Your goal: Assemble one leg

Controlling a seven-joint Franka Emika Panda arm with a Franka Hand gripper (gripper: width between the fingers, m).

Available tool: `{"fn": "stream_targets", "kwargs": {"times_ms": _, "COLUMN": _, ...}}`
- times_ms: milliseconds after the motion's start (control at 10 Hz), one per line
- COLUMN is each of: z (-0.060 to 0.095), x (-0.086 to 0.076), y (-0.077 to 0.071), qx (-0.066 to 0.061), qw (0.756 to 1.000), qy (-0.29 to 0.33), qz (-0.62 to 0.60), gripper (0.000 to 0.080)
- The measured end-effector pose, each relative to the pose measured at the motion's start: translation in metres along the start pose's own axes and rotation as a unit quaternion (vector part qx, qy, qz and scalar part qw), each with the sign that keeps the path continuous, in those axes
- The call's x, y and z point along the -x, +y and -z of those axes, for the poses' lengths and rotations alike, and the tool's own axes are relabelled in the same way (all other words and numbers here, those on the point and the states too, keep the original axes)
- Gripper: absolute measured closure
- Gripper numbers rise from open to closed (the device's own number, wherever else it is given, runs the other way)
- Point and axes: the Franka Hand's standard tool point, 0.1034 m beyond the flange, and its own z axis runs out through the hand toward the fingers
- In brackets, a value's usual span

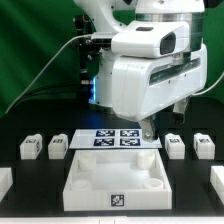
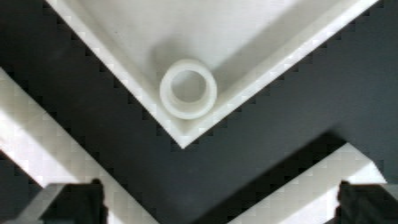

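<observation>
Gripper (image 2: 217, 205) hangs with its fingers (image 2: 71, 205) apart and nothing between them, above a corner of the big square piece (image 1: 115, 180). That piece lies flat on the black worktop (image 1: 190, 185), front and centre in the exterior view, with the marker board (image 1: 120, 138) just behind it. The wrist view looks down on that corner, whose round socket (image 2: 191, 87) is empty.

The leg (image 1: 175, 145) nearest the gripper rests untouched on the worktop, just to the exterior view's right of the marker board. Its tag faces the exterior camera, and the other legs (image 1: 58, 146) sit in the same row. It looks squat, so I cannot tell its long axis.

To do this step well, I judge the open gripper should centre over that leg and close squarely on two flat sides, not a corner. Held that way, the leg can be turned upright, then screwed into the socket.
</observation>
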Motion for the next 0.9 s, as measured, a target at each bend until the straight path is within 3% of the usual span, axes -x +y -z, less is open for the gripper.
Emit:
{"fn": "stream_targets", "kwargs": {"times_ms": 700, "z": 0.0, "x": 0.0, "y": 0.0, "qx": 0.0, "qw": 1.0, "qy": 0.0, "qz": 0.011, "gripper": 0.015}}
{"fn": "stream_targets", "kwargs": {"times_ms": 800, "z": 0.0, "x": 0.002, "y": 0.0, "qx": 0.001, "qw": 0.998, "qy": 0.001, "qz": 0.068, "gripper": 0.015}}
{"fn": "stream_targets", "kwargs": {"times_ms": 900, "z": -0.006, "x": 0.022, "y": -0.011, "qx": 0.005, "qw": 0.989, "qy": 0.003, "qz": 0.149, "gripper": 0.015}}
